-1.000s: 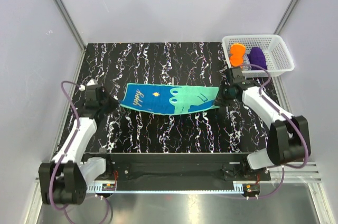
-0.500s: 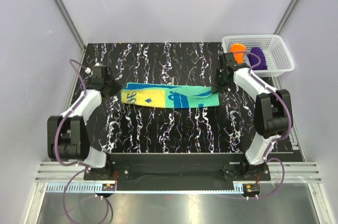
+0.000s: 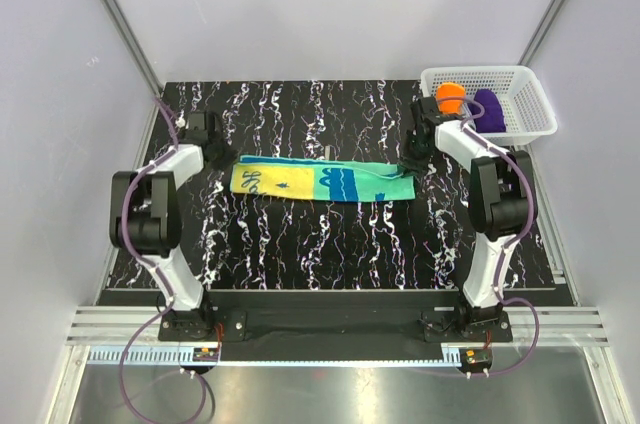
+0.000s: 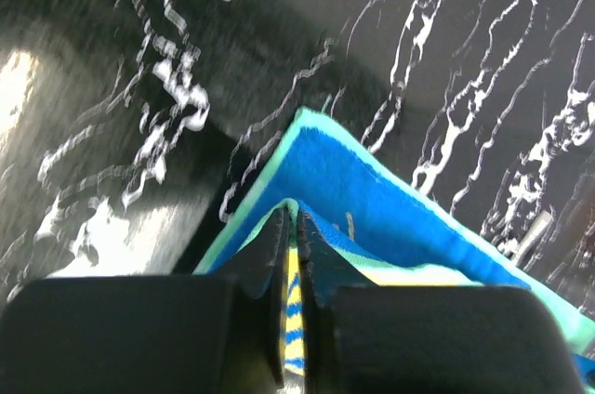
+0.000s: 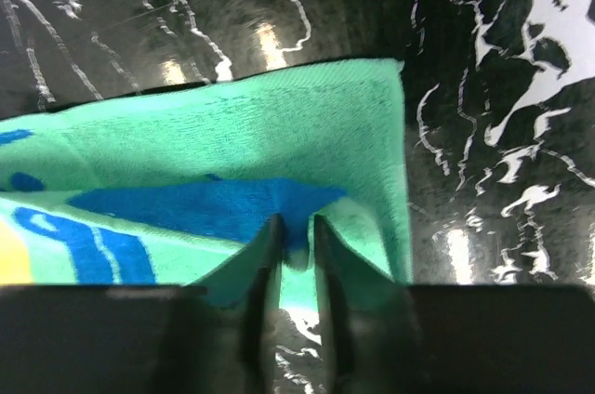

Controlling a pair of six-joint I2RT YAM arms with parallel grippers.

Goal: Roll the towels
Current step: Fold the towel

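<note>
The black tabletop, veined with white marbling, carried two things. A teal-green, blue and yellow towel lay stretched across it in a long narrow strip, yellow end to the left, green end to the right. A white lattice basket sat at the far right corner.

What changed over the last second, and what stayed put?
Both arms swung toward the far side, carrying the teal towel along; it now looks flatter and narrower. The left gripper and right gripper are starting to open on its ends. The basket has not moved.
</note>
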